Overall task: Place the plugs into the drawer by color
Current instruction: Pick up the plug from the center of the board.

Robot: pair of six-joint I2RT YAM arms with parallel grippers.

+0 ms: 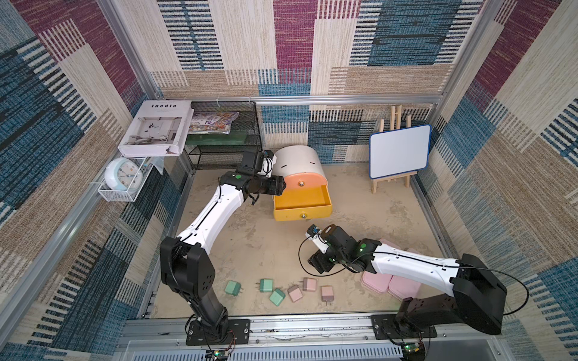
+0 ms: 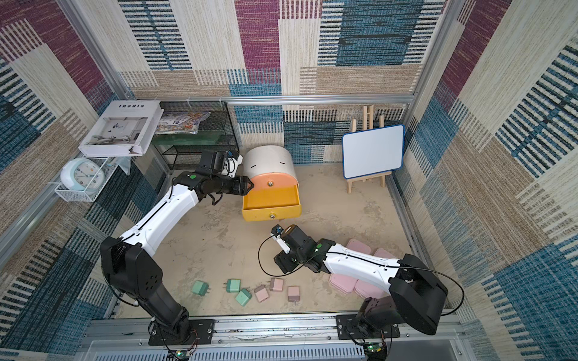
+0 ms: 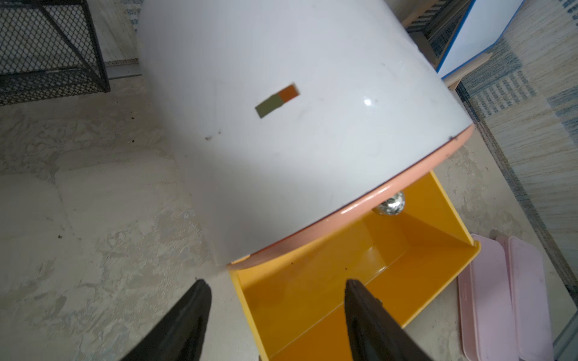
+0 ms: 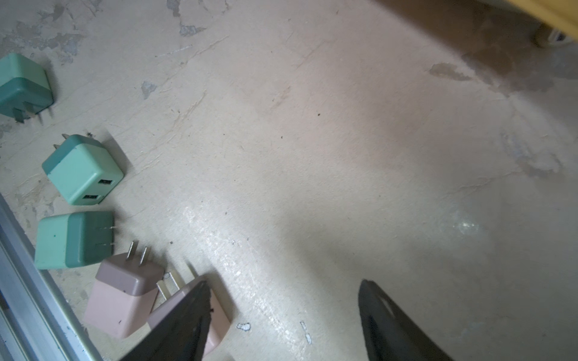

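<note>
In both top views, three mint green plugs (image 1: 266, 285) (image 2: 233, 285) and three pale pink plugs (image 1: 309, 284) (image 2: 276, 284) lie loose near the front edge of the floor. The white drawer cabinet (image 1: 297, 159) stands at the back. Its peach top drawer (image 1: 305, 179) is shut and its yellow middle drawer (image 1: 301, 200) (image 3: 312, 297) is pulled out and looks empty. My left gripper (image 1: 283, 187) (image 3: 276, 293) is open and holds nothing, with the yellow drawer's left corner between its fingers. My right gripper (image 1: 320, 264) (image 4: 284, 290) hangs open over bare floor, one finger just above a pink plug (image 4: 219, 322).
Flat pink boxes (image 1: 403, 286) lie under the right arm. A black wire-mesh rack (image 1: 225, 137), a white book box (image 1: 156, 128) and a clock in a basket (image 1: 123, 178) fill the back left. A whiteboard on an easel (image 1: 398, 151) stands at the back right.
</note>
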